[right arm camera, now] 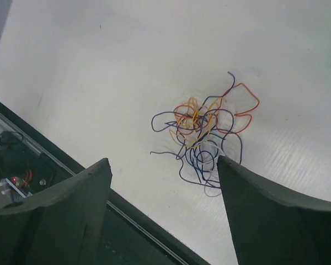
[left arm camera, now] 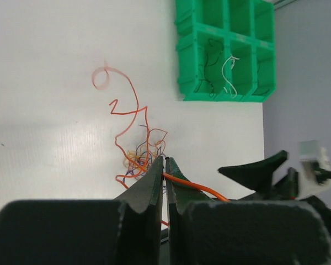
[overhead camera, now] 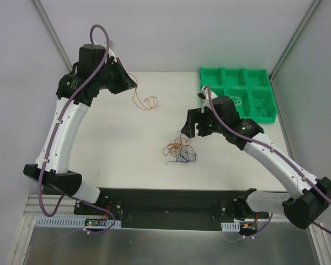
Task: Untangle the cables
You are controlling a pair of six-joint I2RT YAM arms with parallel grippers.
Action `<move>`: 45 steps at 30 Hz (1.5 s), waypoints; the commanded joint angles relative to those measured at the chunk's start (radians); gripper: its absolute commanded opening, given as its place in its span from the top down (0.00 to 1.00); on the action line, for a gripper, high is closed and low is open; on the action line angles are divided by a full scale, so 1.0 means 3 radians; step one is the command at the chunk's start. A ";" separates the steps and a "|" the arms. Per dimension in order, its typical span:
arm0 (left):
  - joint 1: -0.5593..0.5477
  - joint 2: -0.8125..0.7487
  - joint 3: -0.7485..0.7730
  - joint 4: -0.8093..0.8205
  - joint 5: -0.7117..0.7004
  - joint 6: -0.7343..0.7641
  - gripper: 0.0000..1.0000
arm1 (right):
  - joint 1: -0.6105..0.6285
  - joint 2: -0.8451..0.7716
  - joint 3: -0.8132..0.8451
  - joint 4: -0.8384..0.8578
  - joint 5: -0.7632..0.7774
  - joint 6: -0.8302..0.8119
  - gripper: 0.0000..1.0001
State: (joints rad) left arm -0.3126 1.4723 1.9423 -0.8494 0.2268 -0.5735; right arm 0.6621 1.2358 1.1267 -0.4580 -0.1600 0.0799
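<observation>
The cables lie as a small knot [overhead camera: 179, 150] of orange, yellow and blue-purple wires mid-table; the knot also shows in the right wrist view [right arm camera: 201, 132]. My left gripper [overhead camera: 133, 85] is raised at the far left and is shut [left arm camera: 165, 164] on a thin orange wire [left arm camera: 201, 187]. A curly red-orange strand [overhead camera: 146, 102] hangs below it and shows in the left wrist view [left arm camera: 127, 105]. My right gripper [overhead camera: 187, 126] is open and empty, just above and to the right of the knot. Its fingertips [right arm camera: 163, 160] stand wide apart over the table.
A green compartment tray [overhead camera: 209, 74] stands at the far right corner and holds a white wire [overhead camera: 238, 101] and a black wire [overhead camera: 262, 107]. It also shows in the left wrist view [left arm camera: 187, 88]. A black rail [right arm camera: 99, 221] runs along the table's near edge.
</observation>
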 commanded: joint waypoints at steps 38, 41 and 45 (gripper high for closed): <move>0.0111 -0.0555 -0.2684 0.0126 -0.0116 0.0449 0.27 | 0.0344 0.2242 0.1568 0.0396 -0.0086 -0.0859 0.03; 0.0198 -0.0837 -0.2920 0.0126 -0.0219 0.0444 0.25 | 0.0406 0.2359 0.1577 0.0605 0.0170 -0.0834 0.02; 0.0306 -0.0980 -0.2992 0.0111 -0.0158 0.0500 0.25 | 0.0472 0.2701 0.1797 0.0744 0.0160 -0.1002 0.02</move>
State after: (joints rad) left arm -0.2474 1.2163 1.0626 -0.8001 0.1890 -0.4576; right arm 0.7826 1.9621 1.5784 -0.3161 -0.1577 -0.1390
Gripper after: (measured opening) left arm 0.746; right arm 0.981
